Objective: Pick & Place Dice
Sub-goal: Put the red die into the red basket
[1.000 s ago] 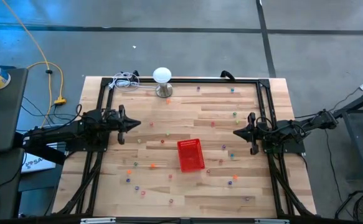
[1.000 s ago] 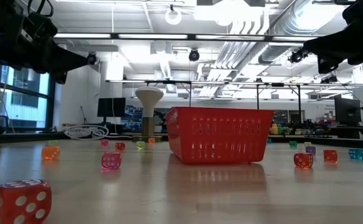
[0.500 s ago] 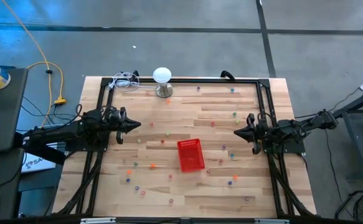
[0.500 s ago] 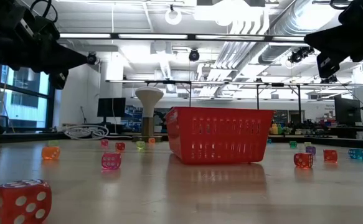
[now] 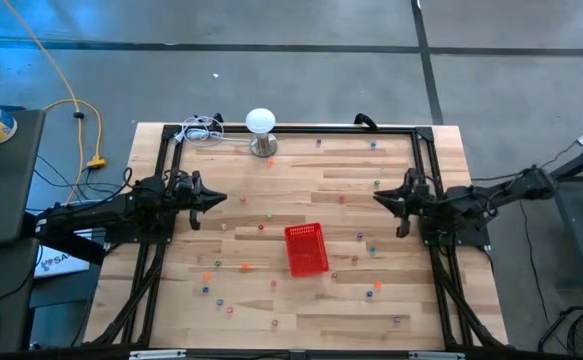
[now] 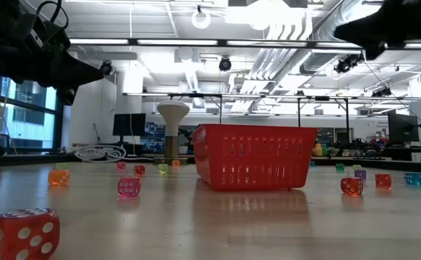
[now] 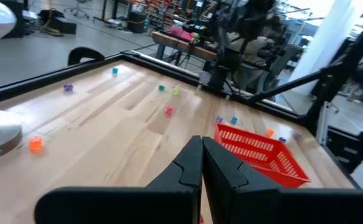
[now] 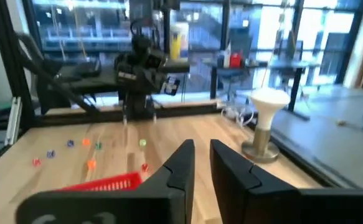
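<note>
Overhead, many tiny mixed-colour dice (image 5: 375, 294) lie scattered over the wooden table (image 5: 441, 160) around an empty red plastic basket (image 5: 307, 249). The left gripper (image 5: 217, 200) hovers pinched together, empty; the right gripper (image 5: 379, 199) is narrowly parted, likely readying to pick.

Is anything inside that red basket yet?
From above, the basket looks empty: only its red mesh floor shows. The dice lie scattered on the table around it.
</note>
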Robot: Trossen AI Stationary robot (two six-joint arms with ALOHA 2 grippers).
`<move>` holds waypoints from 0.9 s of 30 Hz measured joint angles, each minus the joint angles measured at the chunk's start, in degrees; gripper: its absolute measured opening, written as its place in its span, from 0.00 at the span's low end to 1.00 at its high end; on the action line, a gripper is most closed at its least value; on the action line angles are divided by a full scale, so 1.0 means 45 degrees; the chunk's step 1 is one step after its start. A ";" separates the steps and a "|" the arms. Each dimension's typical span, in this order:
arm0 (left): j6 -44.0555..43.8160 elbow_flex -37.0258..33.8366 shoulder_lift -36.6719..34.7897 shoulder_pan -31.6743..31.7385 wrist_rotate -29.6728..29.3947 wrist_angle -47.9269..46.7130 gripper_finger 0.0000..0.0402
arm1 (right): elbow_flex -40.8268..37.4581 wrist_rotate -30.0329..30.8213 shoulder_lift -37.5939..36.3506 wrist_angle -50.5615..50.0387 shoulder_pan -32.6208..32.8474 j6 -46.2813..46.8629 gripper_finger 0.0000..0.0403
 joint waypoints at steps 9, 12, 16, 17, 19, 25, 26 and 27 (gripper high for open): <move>0.0632 0.0000 0.0029 0.0000 -0.0359 -0.0001 0.01 | 0.2054 0.0589 0.6402 -0.2312 0.0025 0.3472 0.05; 0.0632 0.0000 0.0024 0.0000 0.0017 0.0004 0.01 | 0.2070 0.1121 0.7993 -0.2168 0.0018 0.4600 0.04; 0.0632 0.0000 0.0024 -0.0005 0.0211 -0.0001 0.01 | 0.2060 0.2601 0.9523 -0.1935 -0.0103 0.6296 0.06; 0.0618 0.0000 0.0024 -0.0005 0.0212 0.0004 0.01 | 0.2060 0.2664 0.9800 -0.1804 -0.0194 0.6677 0.08; 0.0418 0.0000 0.0024 -0.0005 0.0212 0.0000 0.01 | 0.2060 0.2506 1.0220 -0.1504 -0.0470 0.7461 0.14; 0.0345 0.0000 0.0024 -0.0005 0.0217 -0.0001 0.01 | 0.2065 0.0436 1.1399 -0.1288 -0.2062 0.9625 0.38; 0.0345 0.0000 0.0024 -0.0005 0.0220 -0.0001 0.01 | 0.2093 -0.0333 1.1530 -0.1275 -0.2435 1.0003 0.42; 0.0333 0.0000 0.0024 -0.0005 0.0246 -0.0001 0.01 | 0.2171 -0.1047 1.1673 -0.1305 -0.2815 1.0256 0.46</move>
